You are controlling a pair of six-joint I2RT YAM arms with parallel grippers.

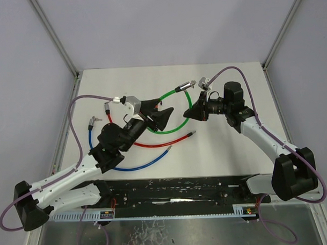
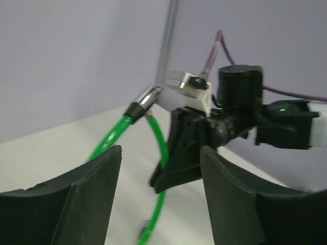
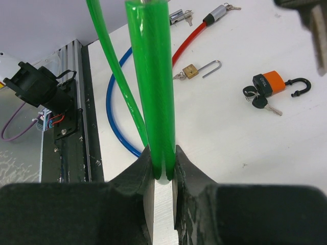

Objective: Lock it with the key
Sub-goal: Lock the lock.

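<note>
The white table (image 1: 229,152) lay under both arms, which met over its middle. The right gripper (image 3: 163,166) was clamped tight on the green cable lock (image 3: 150,76): its two black fingers (image 3: 133,186) pinched the thick green cable between their tips, and the cable ran straight up and away from the jaws. A thinner-looking stretch of the same loop passed just to the left of the pinched stretch. Seen from above, the loop curved out from this gripper toward the left gripper (image 1: 162,114) and arched up to a metal-and-black lock head (image 2: 147,98), which hung in the air above and just beside the right gripper. Whether a key sat in that head could not be told.

The left gripper faced the right one from close by. Its jaws stood well apart, with nothing between its fingers (image 2: 92,189) and nothing touching them; the green loop and the right gripper showed through the gap, beyond the tips.

On the table beyond the right gripper's fingers lay a blue cable (image 3: 109,97) and a red cable (image 3: 189,41). Further out sat a small brass padlock (image 3: 190,70) with its shackle swung open, and to the right of it an orange padlock (image 3: 269,84), its black shackle also open. A bunch of dark-headed keys (image 3: 257,98) touched the orange padlock's near side.
</note>
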